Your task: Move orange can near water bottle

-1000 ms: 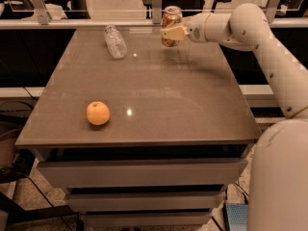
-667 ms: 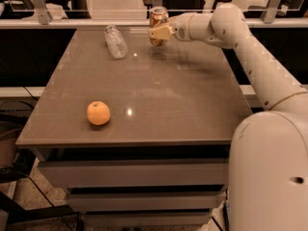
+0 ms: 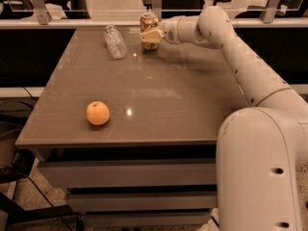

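Observation:
The orange can [image 3: 149, 24] stands upright at the far edge of the table, held by my gripper [image 3: 150, 34], whose fingers are shut around its lower half. The water bottle [image 3: 115, 41] lies on its side on the table just left of the can, a small gap apart. My arm reaches in from the right across the far side of the table.
A round orange fruit [image 3: 98, 113] sits near the front left of the brown table [image 3: 183, 109]. A rail and glass partition [image 3: 96, 22] run along the table's far edge. My white base [image 3: 262, 172] stands at the front right.
My gripper has carried the orange can leftward along the far edge, closer to the water bottle. The bottle and the fruit have not moved.

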Robot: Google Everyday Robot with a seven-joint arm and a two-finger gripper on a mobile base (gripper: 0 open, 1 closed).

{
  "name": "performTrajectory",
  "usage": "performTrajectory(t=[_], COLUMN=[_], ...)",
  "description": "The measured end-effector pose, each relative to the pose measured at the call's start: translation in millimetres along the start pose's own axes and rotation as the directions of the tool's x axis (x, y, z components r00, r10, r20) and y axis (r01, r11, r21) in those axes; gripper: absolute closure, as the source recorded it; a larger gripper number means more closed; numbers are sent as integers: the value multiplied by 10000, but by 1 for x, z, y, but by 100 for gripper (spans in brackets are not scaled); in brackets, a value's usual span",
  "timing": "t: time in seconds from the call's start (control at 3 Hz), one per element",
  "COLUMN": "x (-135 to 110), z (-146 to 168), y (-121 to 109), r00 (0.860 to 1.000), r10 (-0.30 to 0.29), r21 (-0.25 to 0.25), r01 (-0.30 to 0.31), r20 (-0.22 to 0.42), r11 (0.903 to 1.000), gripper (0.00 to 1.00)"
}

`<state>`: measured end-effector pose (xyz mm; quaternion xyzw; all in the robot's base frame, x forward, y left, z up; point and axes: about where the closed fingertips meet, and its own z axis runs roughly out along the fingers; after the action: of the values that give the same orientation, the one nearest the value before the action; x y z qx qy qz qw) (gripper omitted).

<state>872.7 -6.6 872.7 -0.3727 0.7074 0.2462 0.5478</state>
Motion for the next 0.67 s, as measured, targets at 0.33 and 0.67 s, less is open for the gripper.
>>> performTrajectory(t=[0.33,0.67], x=[-1,2], z=[11,17], y=[14,26], r00=[9999,9994], r10=[93,318], r21=[-343,-654], r01=[-91,-310], r20=[57,104], r11=[9994,9974], gripper=[100,100])
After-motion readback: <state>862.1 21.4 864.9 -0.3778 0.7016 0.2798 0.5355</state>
